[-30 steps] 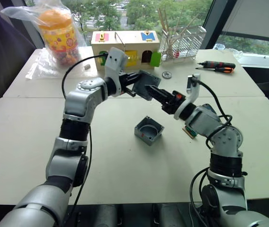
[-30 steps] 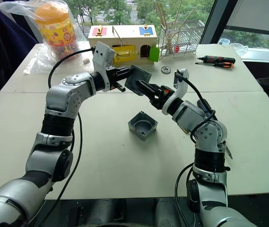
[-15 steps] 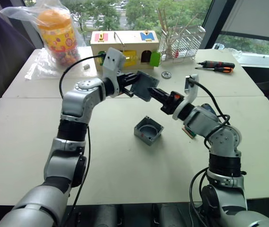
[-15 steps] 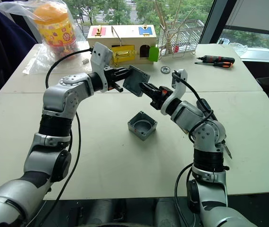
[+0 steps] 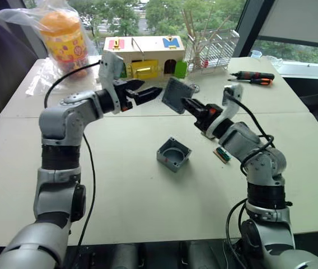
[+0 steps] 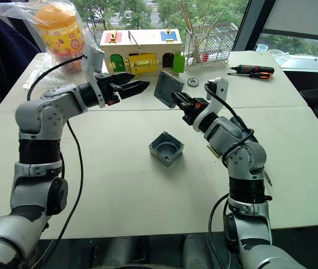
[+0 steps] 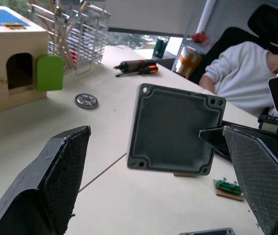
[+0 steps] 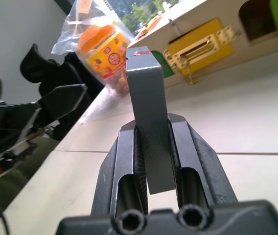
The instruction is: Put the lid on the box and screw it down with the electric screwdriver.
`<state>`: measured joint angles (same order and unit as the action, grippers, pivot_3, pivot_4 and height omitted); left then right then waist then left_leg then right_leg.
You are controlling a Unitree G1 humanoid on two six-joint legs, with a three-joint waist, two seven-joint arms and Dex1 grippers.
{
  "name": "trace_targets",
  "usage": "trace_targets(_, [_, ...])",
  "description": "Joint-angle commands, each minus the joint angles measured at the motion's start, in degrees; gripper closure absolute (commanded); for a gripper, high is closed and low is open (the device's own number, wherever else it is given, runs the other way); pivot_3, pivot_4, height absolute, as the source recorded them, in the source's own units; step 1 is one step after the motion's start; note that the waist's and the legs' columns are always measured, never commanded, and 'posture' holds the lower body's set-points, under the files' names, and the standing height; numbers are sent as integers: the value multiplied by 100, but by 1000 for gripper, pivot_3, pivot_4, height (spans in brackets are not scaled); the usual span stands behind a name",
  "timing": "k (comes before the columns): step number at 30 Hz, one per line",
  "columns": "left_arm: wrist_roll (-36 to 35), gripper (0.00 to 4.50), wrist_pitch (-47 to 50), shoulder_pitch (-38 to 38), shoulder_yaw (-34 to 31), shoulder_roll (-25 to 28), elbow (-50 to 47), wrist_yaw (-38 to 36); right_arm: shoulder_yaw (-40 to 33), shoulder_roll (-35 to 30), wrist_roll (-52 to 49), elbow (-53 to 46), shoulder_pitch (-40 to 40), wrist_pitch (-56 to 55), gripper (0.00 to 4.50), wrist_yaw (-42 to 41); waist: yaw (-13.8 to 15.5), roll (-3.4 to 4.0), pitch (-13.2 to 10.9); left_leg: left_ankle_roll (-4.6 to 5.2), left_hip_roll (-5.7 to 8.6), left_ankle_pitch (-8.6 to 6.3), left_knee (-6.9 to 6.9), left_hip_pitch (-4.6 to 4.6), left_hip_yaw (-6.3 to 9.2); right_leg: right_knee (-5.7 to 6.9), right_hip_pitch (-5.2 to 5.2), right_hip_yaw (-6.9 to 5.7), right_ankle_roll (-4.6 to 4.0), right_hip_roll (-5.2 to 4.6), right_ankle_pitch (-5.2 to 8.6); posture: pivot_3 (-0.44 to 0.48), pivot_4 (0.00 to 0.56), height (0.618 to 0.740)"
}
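The wooden box [image 5: 144, 55], upper middle, bears coloured letter-like shapes on its lid; none reads surely.

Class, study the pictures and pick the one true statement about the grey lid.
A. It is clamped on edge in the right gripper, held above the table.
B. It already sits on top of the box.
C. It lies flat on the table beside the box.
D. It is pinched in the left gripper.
A: the right gripper is shut on the lid, held in the air, while the left gripper is open and apart from it, and the box sits uncovered on the table.
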<state>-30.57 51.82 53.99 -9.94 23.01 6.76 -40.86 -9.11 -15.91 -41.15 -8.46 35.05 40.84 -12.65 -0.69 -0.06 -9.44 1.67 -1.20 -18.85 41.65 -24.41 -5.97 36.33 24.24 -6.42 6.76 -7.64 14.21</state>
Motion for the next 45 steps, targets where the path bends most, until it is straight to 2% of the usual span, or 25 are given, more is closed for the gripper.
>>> trace_targets(1, [-365,280,219,17,-338,116,-223,102,257,-640,847,-714,-63,-902,4373,-559,11,0,0,0,1,0,-1,0,1,0,0,0,0,-1,0,0,150,711])
trace_targets(3, [-478,890,334,-36,-383,148,-276,126,579,-1082,1532,-1086,-260,-1580,4373,-897,5,0,0,0,1,0,-3,0,1,-2,0,0,0,-2,0,0,150,711])
trace_targets(4, [-510,1330,336,-74,-394,144,-304,161,803,-1381,2034,-1292,-432,-2063,4373,-1084,2,0,0,0,1,0,-5,0,2,-3,0,0,0,-1,0,0,150,711])
trace_targets(7, [-367,2809,-82,-255,-323,95,-395,281,1366,-2238,3709,-1552,-1112,-3907,4373,-1435,3,0,0,-3,2,1,-10,4,1,-6,0,2,1,-1,1,0,150,711])
trace_targets(9, [-156,3807,-439,-389,-161,107,-467,330,1521,-2592,4492,-1461,-1601,-4910,4373,-1440,5,-3,1,-6,1,4,-12,7,-2,-8,-2,2,1,0,1,0,150,711])
trace_targets(12, [-155,3807,-528,-477,1,92,-446,235,1656,-2951,5782,-1086,-2251,-6288,4373,-991,18,-4,0,-11,2,6,-9,7,-5,-8,-5,2,1,-1,1,0,150,711])
trace_targets(15, [-389,3807,-410,-515,78,73,-429,-69,1730,-2990,6662,-748,-2584,-7121,4373,-519,7,-4,0,-12,0,7,-7,7,-4,-7,-6,3,1,-2,1,0,150,711])
trace_targets(17, [-649,3807,-125,-521,97,93,-404,-331,1754,-2910,6973,-589,-2659,-7389,4373,-323,1,-4,0,-13,-7,7,-8,8,1,-7,-6,2,0,0,2,0,150,711])
trace_targets(20, [-585,3807,-203,-710,752,333,-642,-1121,1884,-2665,7604,-206,-2542,-7589,4373,99,-4,-3,0,-16,-10,9,-10,11,3,-7,-6,2,0,3,2,0,150,711])
trace_targets(23, [-378,3807,-450,-742,1211,475,-606,-1581,1911,-2523,8074,38,-2370,-7628,4373,389,14,-3,0,-17,-9,10,-10,11,-1,-7,-7,3,0,4,2,0,150,711])
trace_targets(28, [-69,3807,-881,-608,1612,470,-215,-2002,2011,-2427,8515,374,-2189,-7668,4373,680,22,-3,0,-17,-8,10,-8,11,-2,-8,-13,0,-1,4,2,0,150,711])
trace_targets(32, [518,3807,-1579,-586,1975,439,156,-2110,2064,-2384,8667,463,-2201,-7697,4373,819,9,-3,0,-17,-6,10,-11,11,-4,-9,-13,-1,-1,5,3,0,150,711])
trace_targets(45, [780,3807,-1782,-433,2011,166,600,-2288,2241,-2376,8997,575,-2238,-7719,4373,1061,10,-2,0,-18,-7,10,-10,11,-3,-9,-14,-1,-1,6,3,0,150,711])
